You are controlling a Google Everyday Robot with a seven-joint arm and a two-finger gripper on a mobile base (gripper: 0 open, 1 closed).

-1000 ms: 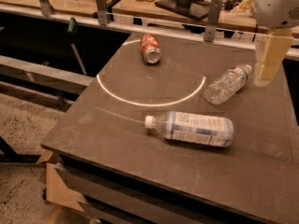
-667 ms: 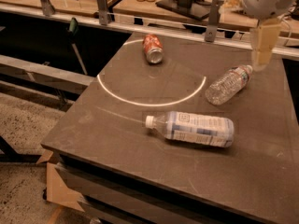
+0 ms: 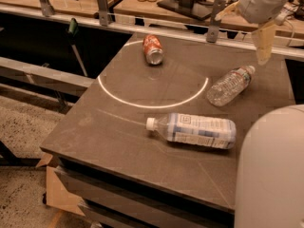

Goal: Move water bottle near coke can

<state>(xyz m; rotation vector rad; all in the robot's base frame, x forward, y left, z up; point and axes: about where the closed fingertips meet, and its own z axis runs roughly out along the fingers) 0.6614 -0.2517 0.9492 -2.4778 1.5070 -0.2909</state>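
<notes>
The water bottle (image 3: 229, 85) lies on its side at the table's right, its white cap pointing to the back right. The coke can (image 3: 153, 49) lies on its side at the back middle of the table, silver end toward me, well left of the bottle. My gripper (image 3: 262, 46) hangs in the air at the top right, above and just behind the bottle's cap, touching nothing.
A larger bottle (image 3: 194, 129) with a blue-and-white label lies near the table's front. A white arc (image 3: 142, 102) is marked on the dark table (image 3: 118, 141). A white arm part (image 3: 270, 170) fills the lower right. A rail with posts (image 3: 213, 15) runs behind the table.
My gripper has come down and shifted left, farther behind the water bottle. The view has stayed the same and the white arm part has come into view. The bottles and the can have not moved.
</notes>
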